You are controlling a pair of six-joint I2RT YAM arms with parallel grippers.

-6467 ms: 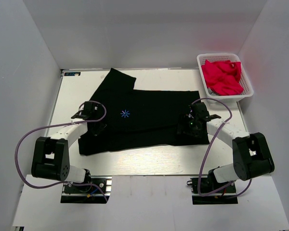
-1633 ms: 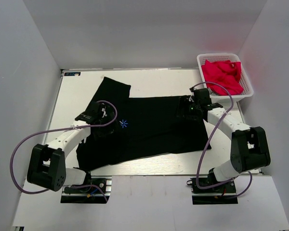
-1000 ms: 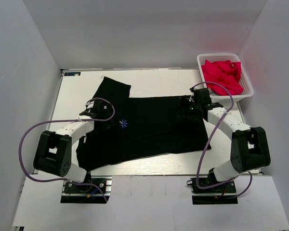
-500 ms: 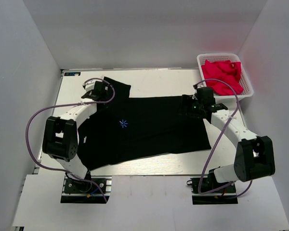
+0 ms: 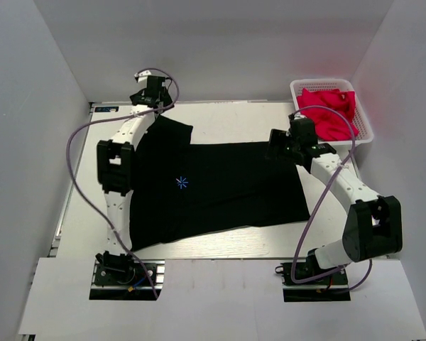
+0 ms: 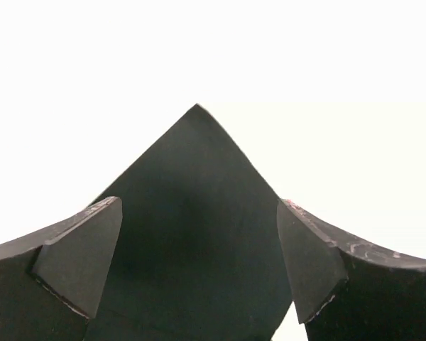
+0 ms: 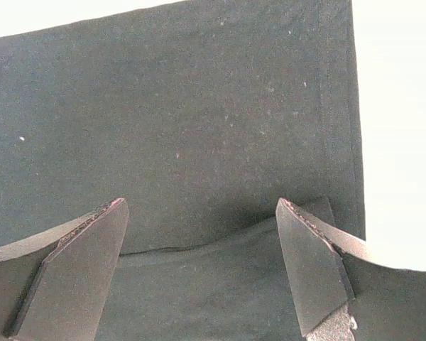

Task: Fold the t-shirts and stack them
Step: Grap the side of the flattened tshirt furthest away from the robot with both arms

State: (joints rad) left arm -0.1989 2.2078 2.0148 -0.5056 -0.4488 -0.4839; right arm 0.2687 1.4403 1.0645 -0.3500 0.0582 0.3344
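Reaching far forward in the overhead view, the left gripper hangs over the far left corner of the black t-shirt spread on the table, while the right gripper bends over its far right corner. Left wrist view: fingers wide apart, a cloth tip showing between them. Right wrist view: fingers apart above the hem.

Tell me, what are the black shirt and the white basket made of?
Shirt: soft matte cloth, probably cotton knit; it lies limp, with a stitched hem and lint specks. Basket: probably hard white plastic, judging by its slotted walls and stiff rim.
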